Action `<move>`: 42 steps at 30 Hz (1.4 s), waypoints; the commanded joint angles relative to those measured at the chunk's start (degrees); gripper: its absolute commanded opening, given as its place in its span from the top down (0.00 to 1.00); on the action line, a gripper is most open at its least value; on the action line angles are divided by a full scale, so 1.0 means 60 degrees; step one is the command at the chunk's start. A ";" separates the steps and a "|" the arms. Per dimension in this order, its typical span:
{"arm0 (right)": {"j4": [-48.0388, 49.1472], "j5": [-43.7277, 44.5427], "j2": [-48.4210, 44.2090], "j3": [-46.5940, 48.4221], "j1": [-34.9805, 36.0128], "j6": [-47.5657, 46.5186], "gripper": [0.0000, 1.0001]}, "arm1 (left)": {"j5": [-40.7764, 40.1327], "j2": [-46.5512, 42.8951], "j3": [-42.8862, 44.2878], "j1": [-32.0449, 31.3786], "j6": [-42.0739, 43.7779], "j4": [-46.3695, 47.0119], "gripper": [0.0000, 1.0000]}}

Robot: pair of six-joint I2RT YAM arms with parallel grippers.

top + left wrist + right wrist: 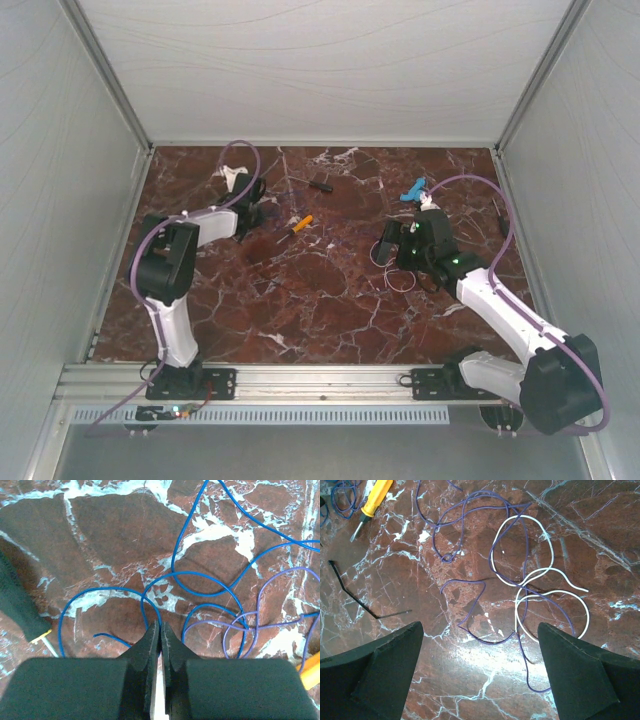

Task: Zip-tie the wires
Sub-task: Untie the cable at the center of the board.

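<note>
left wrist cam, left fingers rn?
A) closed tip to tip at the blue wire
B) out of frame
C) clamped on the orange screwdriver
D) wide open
A: the left gripper has its fingers pressed together with no gap, tips right at a loop of the blue wire; whether the wire is actually pinched isn't clear.

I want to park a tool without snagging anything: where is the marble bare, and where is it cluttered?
Bare: the near-centre table between the two arm bases, on the near side of the orange screwdriver. Crowded: the wires loop under the open right gripper and around the closed left gripper; the black screwdriver lies farther back between them.
</note>
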 commanded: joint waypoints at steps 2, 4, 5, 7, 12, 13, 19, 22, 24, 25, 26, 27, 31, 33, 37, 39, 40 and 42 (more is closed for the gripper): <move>0.0382 -0.0084 -0.0057 -0.0143 -0.0090 -0.0212 0.03 | -0.0228 -0.1475 -0.0205 0.0020 0.0124 0.0383 1.00; 0.0424 -0.0093 -0.0106 -0.0159 -0.0093 -0.0222 0.03 | -0.0201 -0.2055 -0.0269 0.0006 0.0189 0.0339 1.00; 0.0452 -0.0094 -0.0121 -0.0179 -0.0099 -0.0227 0.03 | -0.0160 -0.2321 -0.0292 0.0006 0.0232 0.0311 1.00; 0.0506 -0.0108 -0.0173 -0.0207 -0.0101 -0.0260 0.03 | -0.0066 -0.2892 -0.0324 0.0006 0.0294 0.0246 1.00; 0.0884 -0.0249 -0.0510 -0.0412 -0.0100 -0.0411 0.03 | 0.0279 -0.4271 -0.0306 -0.0009 0.0371 -0.0075 1.00; 0.0991 -0.0297 -0.0618 -0.0494 -0.0107 -0.0437 0.03 | 0.0403 -0.4554 -0.0287 -0.0012 0.0377 -0.0164 1.00; 0.1914 -0.0792 -0.1453 -0.1094 -0.0102 -0.0605 0.03 | 0.2217 -0.5926 0.0024 -0.0019 0.0672 -0.0568 1.00; 0.2519 -0.1276 -0.1854 -0.1390 -0.0100 -0.0650 0.03 | 0.3200 -0.6490 0.0214 -0.0016 0.0609 -0.0881 1.00; 0.2958 -0.1674 -0.2182 -0.1592 -0.0096 -0.0660 0.03 | 0.3851 -0.6691 0.0373 -0.0009 0.0537 -0.1204 1.00; 0.3208 -0.1843 -0.2303 -0.1691 -0.0086 -0.0644 0.03 | 0.4171 -0.6757 0.0468 -0.0009 0.0539 -0.1409 1.00; 0.3430 -0.2034 -0.2415 -0.1764 -0.0076 -0.0631 0.03 | 0.4501 -0.6816 0.0566 -0.0011 0.0543 -0.1636 1.00; 0.3650 -0.2218 -0.2541 -0.1821 -0.0051 -0.0600 0.03 | 0.4750 -0.6866 0.0644 -0.0013 0.0564 -0.1829 1.00; 0.4434 -0.2893 -0.2920 -0.1944 0.0208 -0.0589 0.03 | 0.5581 -0.7247 0.0688 -0.0064 0.0469 -0.2444 1.00; 0.4850 -0.2971 -0.2995 -0.1959 0.0483 -0.0615 0.03 | 0.6192 -0.7436 0.0556 -0.0098 0.0485 -0.2538 1.00; 0.5234 -0.2516 -0.2811 -0.1628 0.1464 -0.0816 0.03 | 0.7388 -0.7797 0.0299 -0.0130 0.0710 -0.2664 1.00; 0.5389 -0.2223 -0.2592 -0.1384 0.2153 -0.1041 0.02 | 0.8076 -0.7942 0.0107 -0.0134 0.0874 -0.2614 1.00; 0.5436 -0.2111 -0.2440 -0.1242 0.2412 -0.1188 0.02 | 0.8367 -0.8015 0.0022 -0.0131 0.0946 -0.2567 1.00; 0.5458 -0.1930 -0.2071 -0.0935 0.2847 -0.1574 0.02 | 0.9042 -0.8026 -0.0081 -0.0138 0.1104 -0.2566 1.00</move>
